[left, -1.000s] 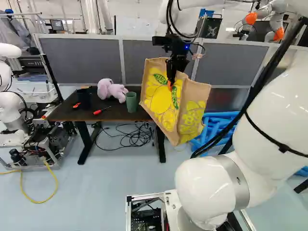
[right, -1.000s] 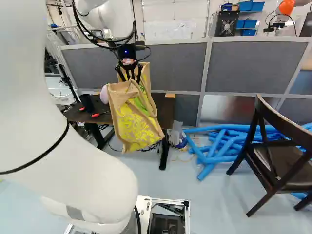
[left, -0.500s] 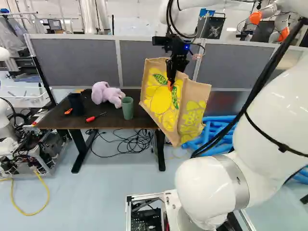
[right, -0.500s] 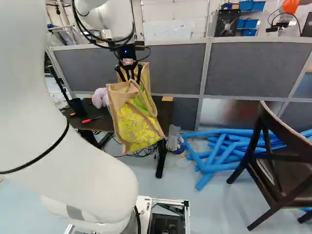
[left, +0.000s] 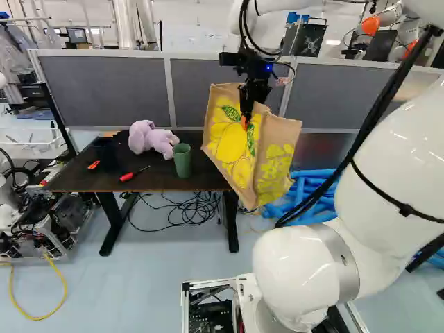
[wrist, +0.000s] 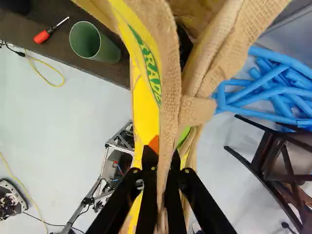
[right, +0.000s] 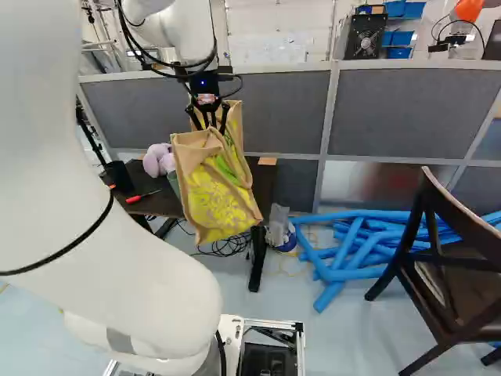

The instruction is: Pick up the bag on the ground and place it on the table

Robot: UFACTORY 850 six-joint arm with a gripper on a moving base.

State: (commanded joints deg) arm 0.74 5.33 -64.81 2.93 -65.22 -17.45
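Note:
My gripper [left: 248,114] holds the jute bag [left: 232,149] off the floor, in front of the table's right end in the left base view. The bag hangs open-topped, yellow print outward, its lower edge tilted. In the wrist view the fingers of my gripper [wrist: 163,183] are shut on the bag's rim and handle cloth [wrist: 170,107]. The dark table [left: 149,177] stands behind and to the left of the bag, which hides part of its right end in the base views.
On the table are a purple plush toy [left: 152,139], a green cup [left: 182,161], a red screwdriver [left: 132,175] and a dark cup [right: 119,175]. Blue tubes [right: 344,251] and a dark chair [right: 446,274] stand to the right. A grey partition [right: 407,110] runs behind. Another robot [left: 8,208] stands left.
The base has moved: table and partition have shifted left in the left base view, and the table looks nearer. The arm keeps its pose, with the bag still held.

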